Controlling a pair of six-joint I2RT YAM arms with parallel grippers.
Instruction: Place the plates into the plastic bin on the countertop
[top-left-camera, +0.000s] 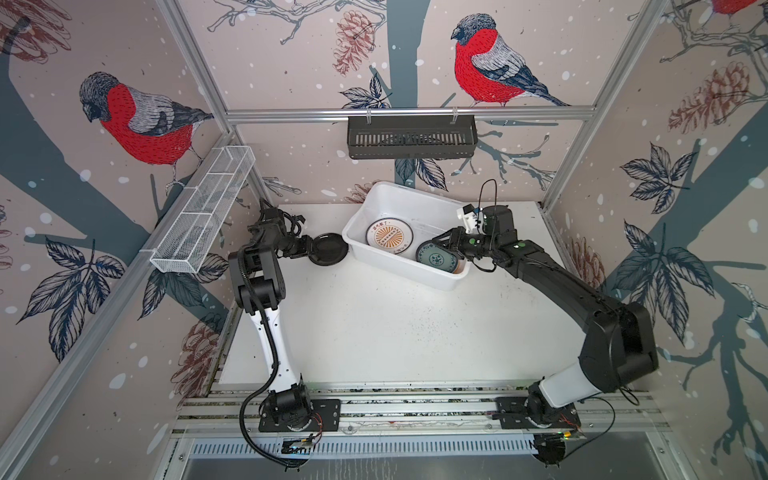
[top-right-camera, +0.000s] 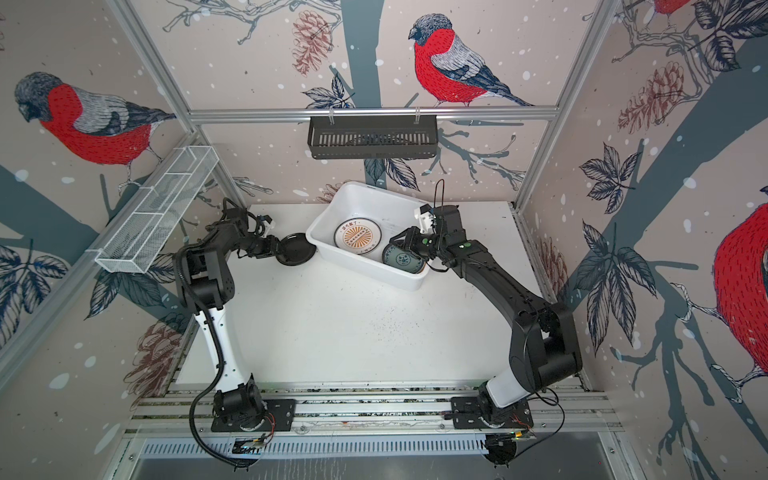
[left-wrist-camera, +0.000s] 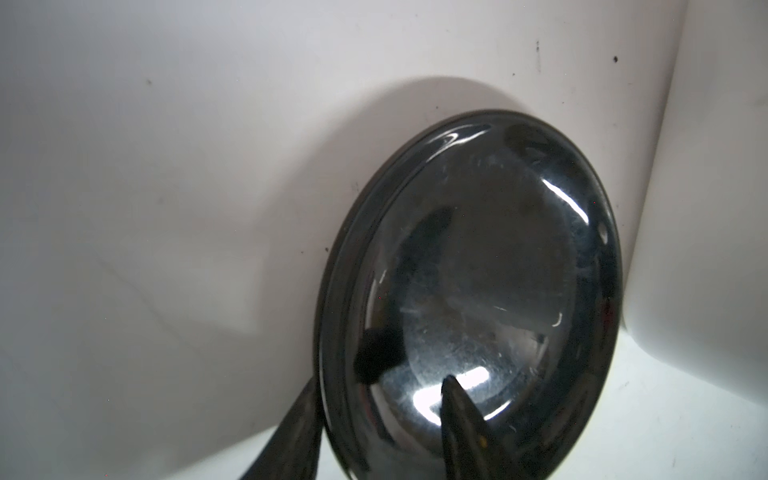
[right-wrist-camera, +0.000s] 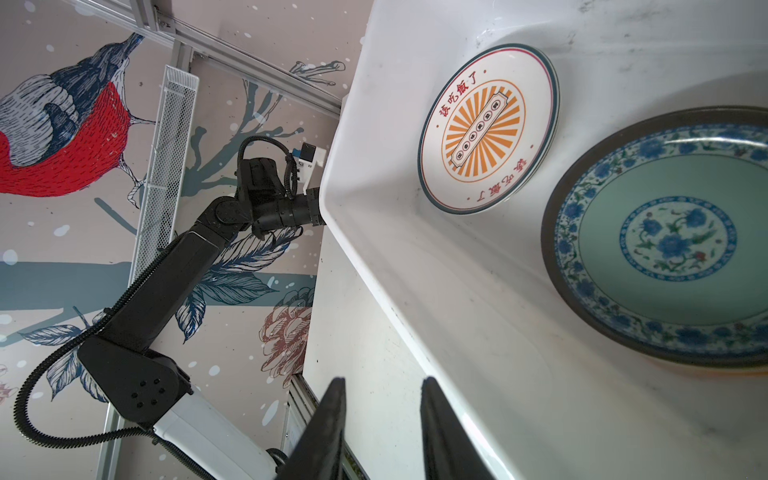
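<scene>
Left wrist view: left gripper is open around the near rim of the black plate, one finger on top, one under. Plate is glossy, tilted, outside the bin, just beside its end wall; likely needs up and over. Right gripper has its jaws apart, empty, at the bin holding the teal plate and sunburst plate.

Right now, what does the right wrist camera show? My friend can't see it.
Two plates lie in the white plastic bin: an orange-sunburst plate and a teal-patterned plate. The right gripper is open and empty near the bin's rim.
</scene>
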